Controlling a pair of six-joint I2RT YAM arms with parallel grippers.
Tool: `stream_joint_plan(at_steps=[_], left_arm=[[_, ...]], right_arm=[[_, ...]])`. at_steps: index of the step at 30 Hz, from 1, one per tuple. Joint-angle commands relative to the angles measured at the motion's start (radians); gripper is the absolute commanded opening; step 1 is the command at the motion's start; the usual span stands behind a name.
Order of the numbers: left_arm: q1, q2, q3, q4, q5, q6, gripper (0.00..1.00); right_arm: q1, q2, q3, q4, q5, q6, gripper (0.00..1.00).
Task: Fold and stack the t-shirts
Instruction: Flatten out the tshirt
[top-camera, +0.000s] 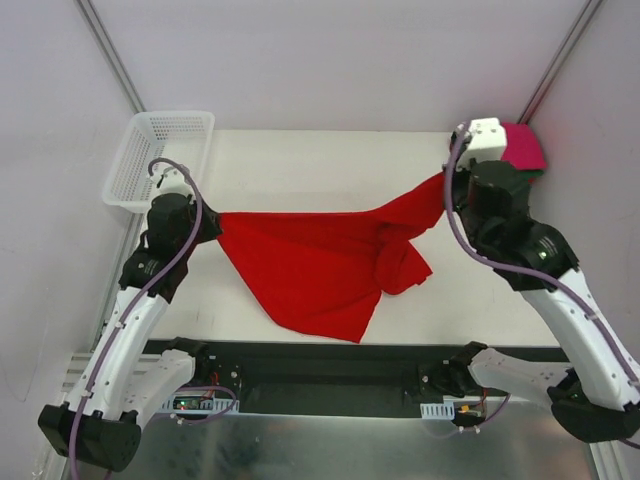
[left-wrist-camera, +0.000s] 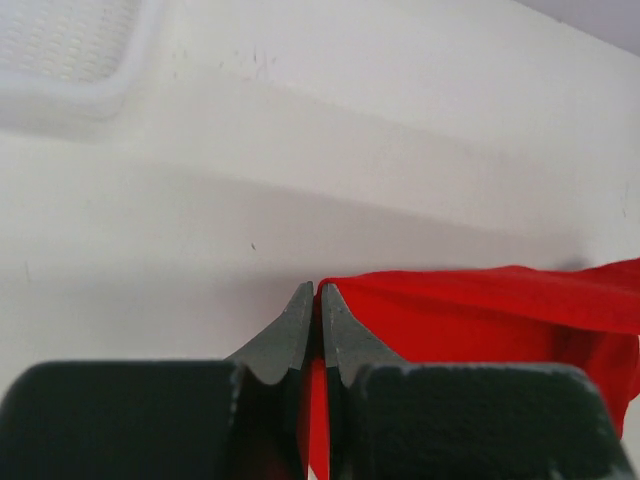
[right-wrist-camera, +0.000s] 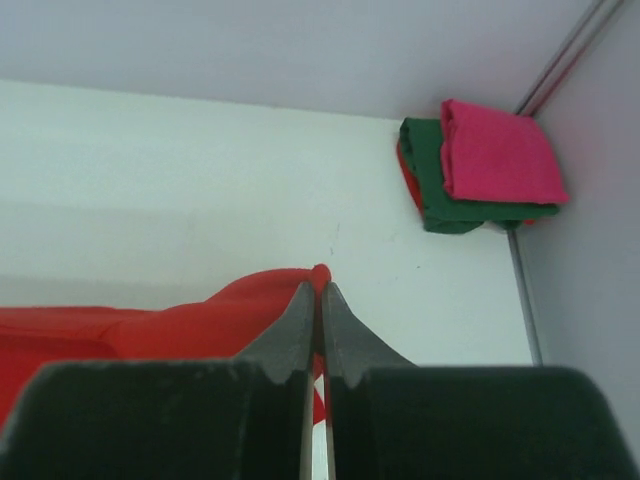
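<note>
The left claw (left-wrist-camera: 317, 292) and the right claw (right-wrist-camera: 319, 288) are each pressed together on an opposite end of the red shirt (top-camera: 300, 265). The cloth stretches between them, probably to spread it flat for folding. Beyond the right claw, to its right, a pink shirt (right-wrist-camera: 497, 150) lies folded on a green shirt (right-wrist-camera: 432, 195).

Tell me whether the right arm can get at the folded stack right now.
Probably not yet: the stack lies close, bare table between, but the right fingers are shut on the red shirt.
</note>
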Motion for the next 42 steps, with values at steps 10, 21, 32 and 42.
stream_joint_plan(at_steps=[10, 21, 32, 42], left_arm=[[0.011, -0.121, 0.278, -0.099, 0.051, 0.12, 0.0], [0.011, -0.227, 0.515, -0.134, 0.513, 0.105, 0.0], [0.011, -0.31, 0.734, -0.196, 0.657, 0.059, 0.0], [0.011, -0.205, 0.55, -0.11, 0.555, 0.175, 0.0]], right_arm=[[0.001, -0.305, 0.06, 0.109, 0.068, -0.105, 0.01], [0.001, -0.413, 0.178, 0.08, -0.288, -0.039, 0.01], [-0.002, -0.437, 0.363, -0.008, -0.518, 0.002, 0.01], [-0.003, -0.256, 0.247, 0.048, -0.351, -0.108, 0.01]])
